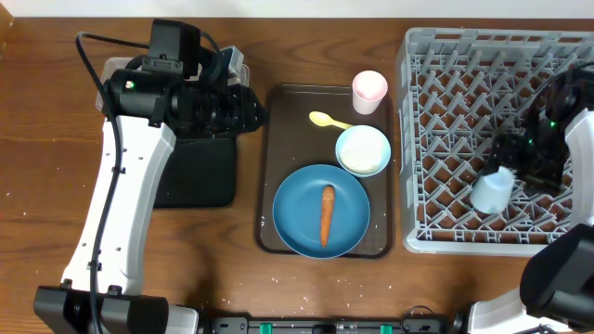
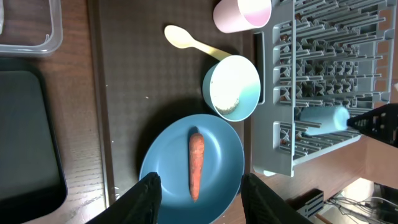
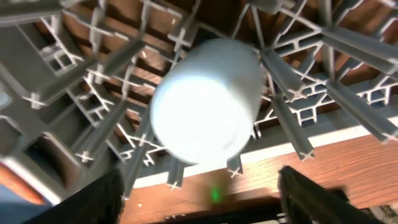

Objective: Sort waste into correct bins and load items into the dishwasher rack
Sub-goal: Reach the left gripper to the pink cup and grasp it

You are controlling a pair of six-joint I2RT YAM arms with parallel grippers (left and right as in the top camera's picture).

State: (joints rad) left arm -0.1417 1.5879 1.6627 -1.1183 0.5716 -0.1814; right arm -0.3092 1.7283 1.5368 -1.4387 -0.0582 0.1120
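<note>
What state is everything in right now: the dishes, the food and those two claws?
Large round blue plate: flat, carrying the carrot.
Orange carrot: whole, lying on the plate.
White bowl: upright, rice grains inside.
Pale pink cup: upright.
Light blue cup: upside down in the grey rack.
Yellow plastic spoon: lying flat.
Left gripper: open, empty.
Right gripper: open, not holding the cup.

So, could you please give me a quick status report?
Left gripper open, empty, by brown tray. Right gripper open, light blue cup upside down in rack. Carrot on blue plate. Nothing blocking.
</note>
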